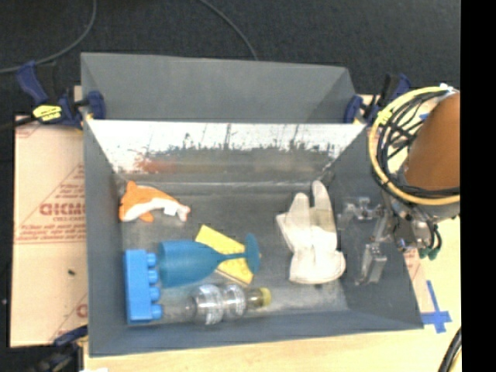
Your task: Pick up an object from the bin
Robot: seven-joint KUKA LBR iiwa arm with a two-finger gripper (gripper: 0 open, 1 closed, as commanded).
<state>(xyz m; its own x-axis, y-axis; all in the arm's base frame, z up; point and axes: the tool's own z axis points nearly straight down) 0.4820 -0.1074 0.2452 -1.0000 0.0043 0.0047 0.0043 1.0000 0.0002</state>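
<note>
Grey walls of the bin (217, 91) sloped down to a flat floor, which probably explained why the loose things lay gathered there. The pincer (367, 239) hung released and empty over the side slope. Just beside it, toward the middle, lay a white glove-shaped piece (311, 239), the nearest candidate. Beyond that sat a blue goblet (190, 262), yellow wedges (221, 242), a clear bottle (221, 302) and a blue brick (142, 285).

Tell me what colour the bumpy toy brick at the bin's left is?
The toy brick is bright blue; the camera view shows it best.
</note>
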